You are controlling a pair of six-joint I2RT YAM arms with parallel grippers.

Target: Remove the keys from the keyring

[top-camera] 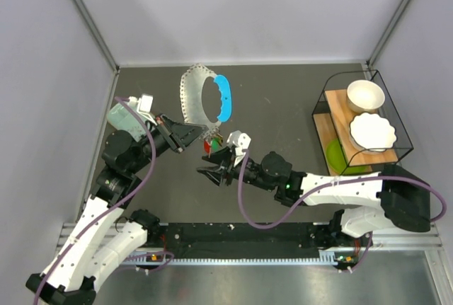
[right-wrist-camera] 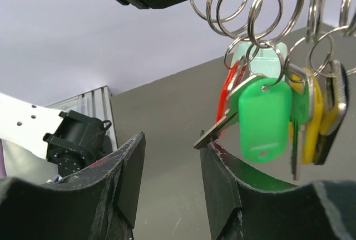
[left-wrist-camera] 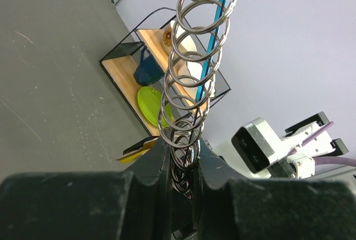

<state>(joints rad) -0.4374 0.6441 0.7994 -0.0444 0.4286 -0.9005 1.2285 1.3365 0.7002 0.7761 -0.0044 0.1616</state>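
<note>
Shiny metal keyring coils (left-wrist-camera: 180,137), glossy plastic key heads (right-wrist-camera: 265,118), seemingly matt table (top-camera: 283,107)

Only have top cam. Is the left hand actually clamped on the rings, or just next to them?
Observer: Clamped. The left wrist view shows the left hand shut on the stack of metal rings, a finger on each side.
Operator: Right hand got a key?
Observer: No. The right wrist view shows the right hand open and empty. The tip of a metal key hangs close to one finger.
Operator: I see red and green only. Other colours?
Observer: Yes. A yellow tag and a dark tag hang beside the green tag.
</note>
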